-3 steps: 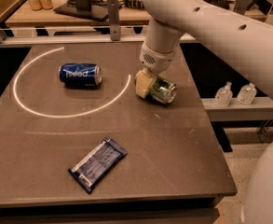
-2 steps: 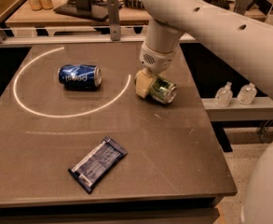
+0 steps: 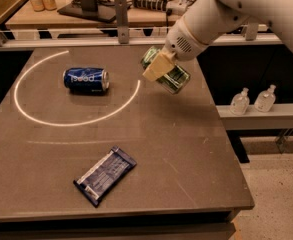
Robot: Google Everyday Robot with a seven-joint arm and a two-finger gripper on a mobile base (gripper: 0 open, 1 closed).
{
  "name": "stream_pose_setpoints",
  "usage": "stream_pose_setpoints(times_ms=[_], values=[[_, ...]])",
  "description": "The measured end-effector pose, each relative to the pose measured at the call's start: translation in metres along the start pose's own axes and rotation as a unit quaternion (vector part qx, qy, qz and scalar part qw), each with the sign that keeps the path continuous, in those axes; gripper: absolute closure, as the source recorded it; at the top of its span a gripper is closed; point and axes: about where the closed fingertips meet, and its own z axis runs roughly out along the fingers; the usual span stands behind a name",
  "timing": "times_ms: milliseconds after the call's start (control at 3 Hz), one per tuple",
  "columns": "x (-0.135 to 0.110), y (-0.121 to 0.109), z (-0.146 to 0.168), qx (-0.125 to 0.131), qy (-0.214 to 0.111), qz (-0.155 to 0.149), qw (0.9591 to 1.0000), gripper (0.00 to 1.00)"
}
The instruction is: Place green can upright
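The green can (image 3: 173,79) is held in the air above the right part of the dark table (image 3: 186,154), tilted on its side, its silver end pointing toward the lower right. My gripper (image 3: 161,66) is shut on it, a tan finger pad (image 3: 157,67) lying across the can's near side. The white arm reaches in from the upper right and hides the can's far side.
A blue can (image 3: 86,79) with white lettering lies on its side at the left, inside a white curved line. A dark blue snack packet (image 3: 105,174) lies near the front. A shelf at the right holds two clear bottles (image 3: 240,102). A cluttered bench stands behind.
The green can lay on the table under my gripper before. Now it is lifted off the surface in the gripper, and the arm has swung to a new angle.
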Motion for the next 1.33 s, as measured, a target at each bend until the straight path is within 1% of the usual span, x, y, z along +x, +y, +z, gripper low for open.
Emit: stream_pose_setpoints(times_ms=[333, 667, 1000, 1333], values=[[-0.017, 0.01, -0.025, -0.039, -0.107, -0.042, 0.9927, 1.0], [-0.015, 0.019, -0.03, -0.094, -0.196, -0.075, 0.9732, 1.0], [-0.001, 0.026, -0.026, -0.161, -0.285, -0.131, 0.9357, 1.0], [0.01, 0.028, -0.021, -0.19, -0.331, -0.149, 0.9121, 1.0]])
